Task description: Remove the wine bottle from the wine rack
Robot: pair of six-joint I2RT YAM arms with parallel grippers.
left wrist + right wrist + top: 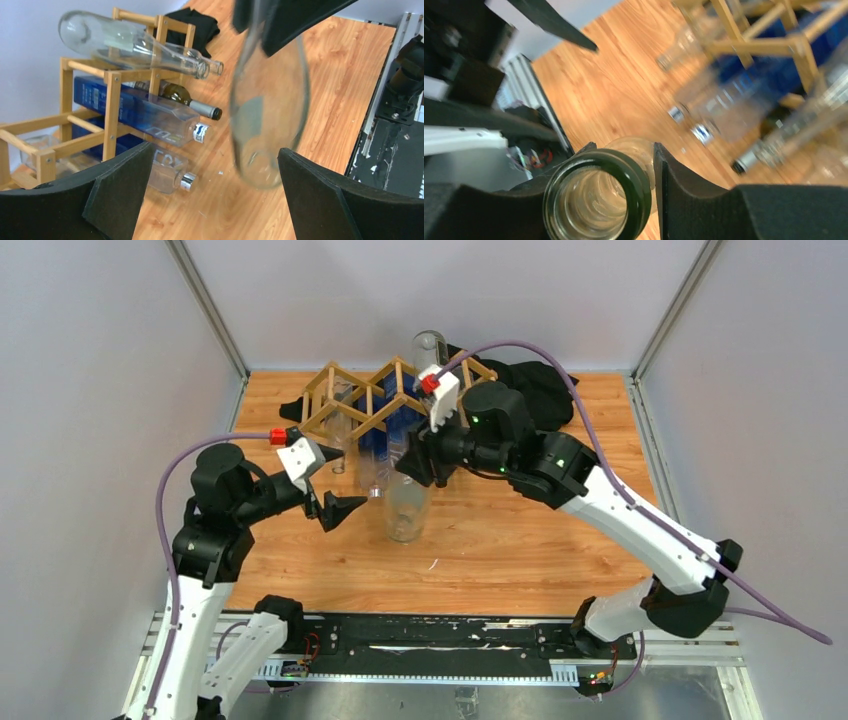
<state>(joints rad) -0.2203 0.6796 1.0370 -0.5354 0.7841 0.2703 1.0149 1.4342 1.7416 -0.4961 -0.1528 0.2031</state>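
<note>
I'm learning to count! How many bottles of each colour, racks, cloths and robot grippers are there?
Light wooden lattice wine rack: 1
Black cloth: 1
Black two-finger grippers: 2, left gripper and right gripper
Clear glass bottles: 3, one in the right gripper, one atop the rack, one in the rack; maybe a blurry fourth
Blue square bottles: 2
Dark green bottle: 1
Total: 10 sure
</note>
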